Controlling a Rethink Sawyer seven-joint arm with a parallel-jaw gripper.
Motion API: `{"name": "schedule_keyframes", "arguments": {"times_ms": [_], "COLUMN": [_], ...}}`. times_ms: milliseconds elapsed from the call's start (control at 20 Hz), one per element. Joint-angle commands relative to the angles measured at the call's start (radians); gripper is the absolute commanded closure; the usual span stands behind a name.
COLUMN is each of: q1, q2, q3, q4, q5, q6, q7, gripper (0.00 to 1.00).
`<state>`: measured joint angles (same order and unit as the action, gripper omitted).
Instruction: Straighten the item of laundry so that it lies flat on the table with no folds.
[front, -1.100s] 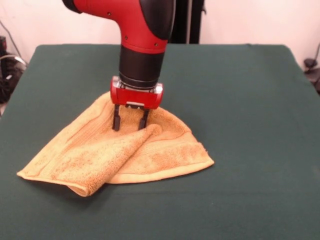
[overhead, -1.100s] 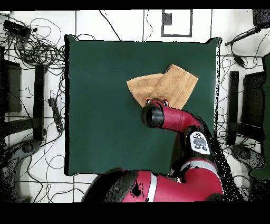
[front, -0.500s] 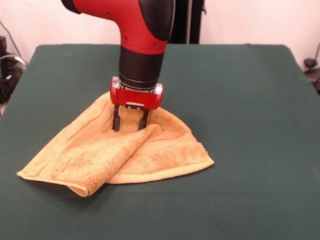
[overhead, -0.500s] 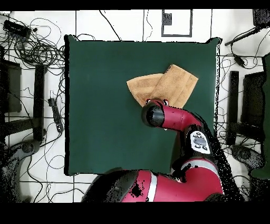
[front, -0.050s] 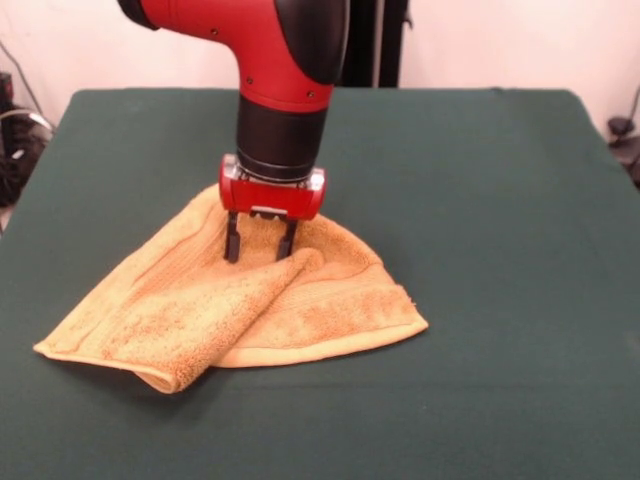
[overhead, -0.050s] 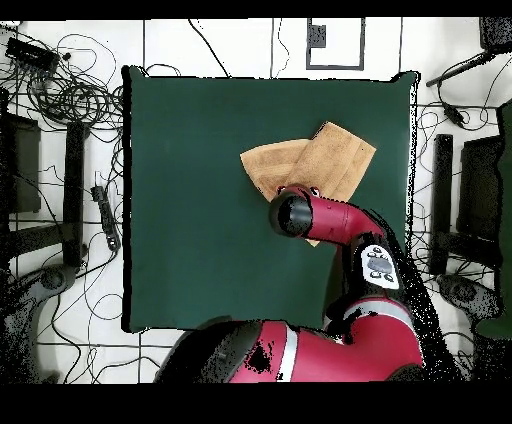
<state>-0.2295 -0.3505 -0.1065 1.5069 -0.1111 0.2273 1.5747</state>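
The item of laundry (front, -0.050s: 200, 310) is a yellow-orange terry towel lying left of centre on the green table (front, -0.050s: 480, 200). It is folded, with a thick flap doubled over its left half and a rounded layer showing beneath on the right. My gripper (front, -0.050s: 259, 250) points straight down over the towel's far part. It is open, and its two black fingers (front, -0.050s: 232, 243) reach the cloth just behind the flap's upper edge. In the overhead view the towel (overhead, -0.050s: 340, 160) lies toward the table's (overhead, -0.050s: 190, 200) upper right, and the arm's wrist (overhead, -0.050s: 292, 214) covers its lower edge.
Cables (overhead, -0.050s: 70, 90) and dark equipment (overhead, -0.050s: 20, 170) crowd the floor around the table. A black stand (front, -0.050s: 375, 40) rises behind the table's far edge.
The gripper has not moved and stays open. The towel keeps the same folded shape.
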Motion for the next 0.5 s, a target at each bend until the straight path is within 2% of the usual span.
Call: {"name": "schedule_keyframes", "arguments": {"times_ms": [50, 150, 300, 500], "q1": [0.012, 0.006, -0.005, -0.037], "q2": [0.219, 0.204, 0.154, 0.137], "q3": [0.148, 0.150, 0.148, 0.164], "q4": [-0.046, -0.006, 0.126, 0.235], "q5": [-0.030, -0.032, -0.025, -0.069], "q6": [0.028, -0.003, -0.119, -0.217], "q7": [0.058, 0.079, 0.171, 0.181], "gripper": [0.00, 0.00, 0.00, 0.00]}}
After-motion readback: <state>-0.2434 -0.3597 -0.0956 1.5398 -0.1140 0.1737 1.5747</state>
